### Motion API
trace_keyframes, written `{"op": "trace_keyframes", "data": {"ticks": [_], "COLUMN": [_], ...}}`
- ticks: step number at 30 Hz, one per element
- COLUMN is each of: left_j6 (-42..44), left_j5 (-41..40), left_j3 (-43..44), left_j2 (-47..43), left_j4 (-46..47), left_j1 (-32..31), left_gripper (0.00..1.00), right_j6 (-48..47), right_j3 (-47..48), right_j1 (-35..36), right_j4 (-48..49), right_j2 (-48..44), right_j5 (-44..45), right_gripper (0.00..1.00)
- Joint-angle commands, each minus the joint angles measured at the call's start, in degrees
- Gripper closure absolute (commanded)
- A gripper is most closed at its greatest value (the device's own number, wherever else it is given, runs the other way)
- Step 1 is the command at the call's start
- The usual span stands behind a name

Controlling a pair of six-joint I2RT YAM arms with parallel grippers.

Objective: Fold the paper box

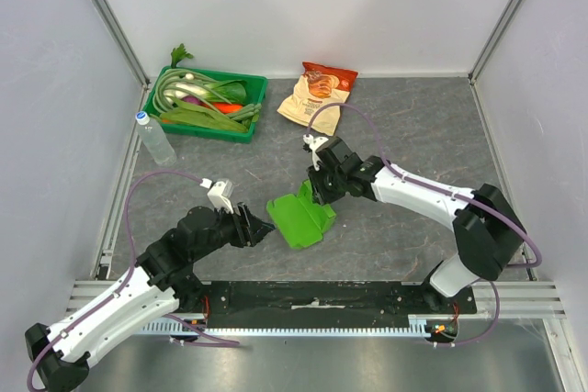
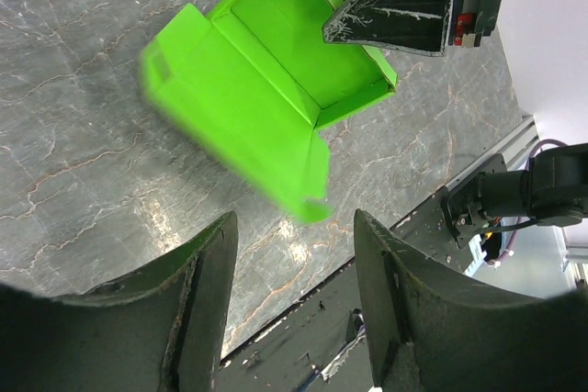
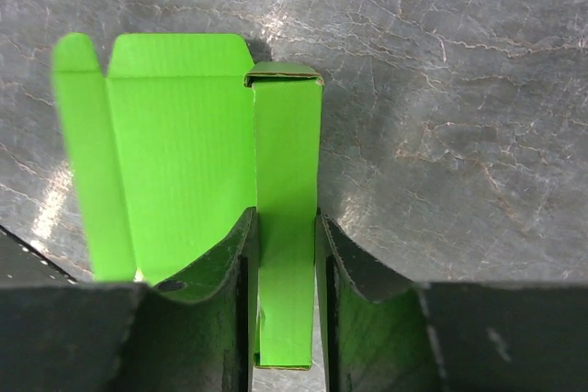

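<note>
The paper box [image 1: 301, 216], bright lime green and partly folded, lies on the grey table between the two arms. In the right wrist view its wide panel [image 3: 184, 135] spreads to the left and a narrow upright wall runs between my fingers. My right gripper [image 3: 287, 218] is shut on that wall, one finger against each side, and it meets the box at the far edge [image 1: 317, 192]. My left gripper [image 1: 260, 227] stands open just left of the box with nothing between its fingers [image 2: 294, 222]. The box [image 2: 257, 89] lies a little ahead of them, apart.
A dark green tray [image 1: 197, 130] of vegetables sits at the back left, with a clear bottle [image 1: 154, 138] beside it near the left wall. A beige-and-red snack bag [image 1: 317, 94] lies at the back centre. A black strip [image 1: 312, 296] runs along the near table edge.
</note>
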Motion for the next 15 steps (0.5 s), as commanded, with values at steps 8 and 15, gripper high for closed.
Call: {"op": "trace_keyframes", "data": {"ticks": [8,15], "left_j6": [-2.3,-5.0], "left_j5": [-1.9,-13.7], "left_j3": [3.0,5.4], "left_j2": [-0.8,2.2], "left_j4": [-0.8,-1.2], "left_j1": [0.3,0.3], "left_gripper": [0.39,0.34], "right_j6": [10.0,24.1], "right_j3": [-5.7,-20.4], "right_j1": [-6.4,-15.6], "right_j4": [7.4,23.9], "right_j2": [-6.5,-12.3], "right_j5": [-3.6,-6.1], "right_gripper": [0.86,0.86]}}
